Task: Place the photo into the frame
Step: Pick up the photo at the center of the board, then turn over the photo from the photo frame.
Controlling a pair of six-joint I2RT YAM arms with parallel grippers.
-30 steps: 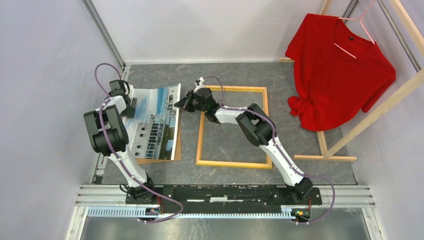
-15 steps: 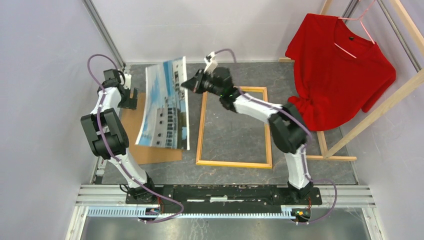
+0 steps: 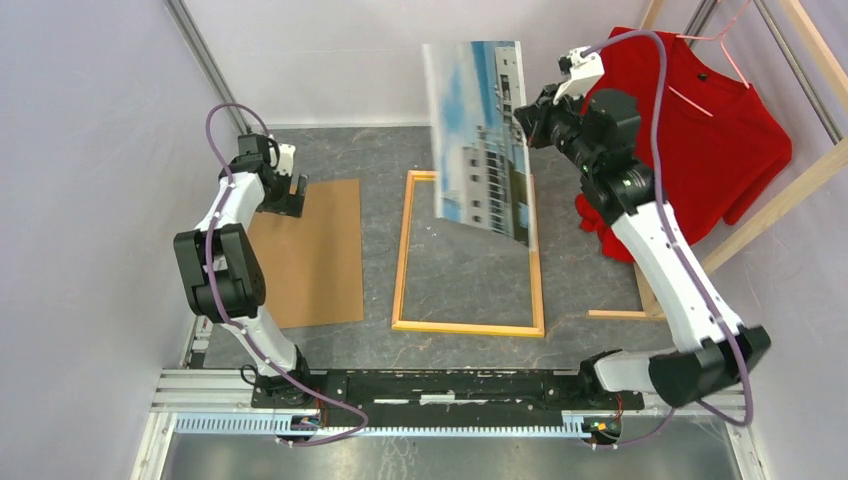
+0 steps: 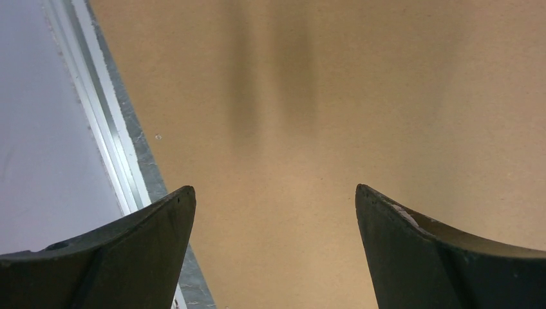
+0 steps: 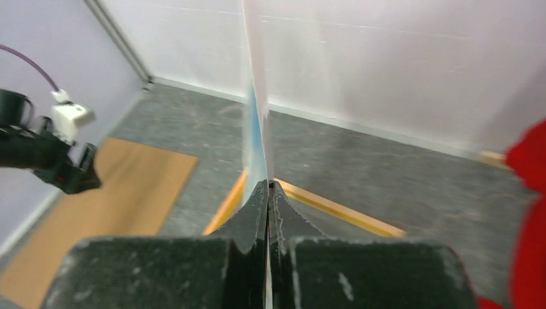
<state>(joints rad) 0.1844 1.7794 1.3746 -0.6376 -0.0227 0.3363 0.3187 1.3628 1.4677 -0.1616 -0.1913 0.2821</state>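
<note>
— The right pincer (image 5: 267, 187)?
— Clamped shut on one edge of the large rectangular paper print of white buildings under blue sky (image 3: 480, 140), hanging upright in the air over the large rectangular yellowish wooden frame (image 3: 403, 250) flat on the grey table (image 3: 380, 150).
— The left pincer (image 4: 273, 190)?
— Spread wide, empty, above the brown fibreboard panel (image 3: 310, 250).
— Next?
— Mid-carry, I'd judge: lower it, lay it flat inside the frame's opening.

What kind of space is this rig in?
Likely a lab robot cell, not a home: plain white walls enclose a grey table, an aluminium rail runs along its near edge, and unrelated props sit together, a red shirt hung on a wooden rack near the frame.
</note>
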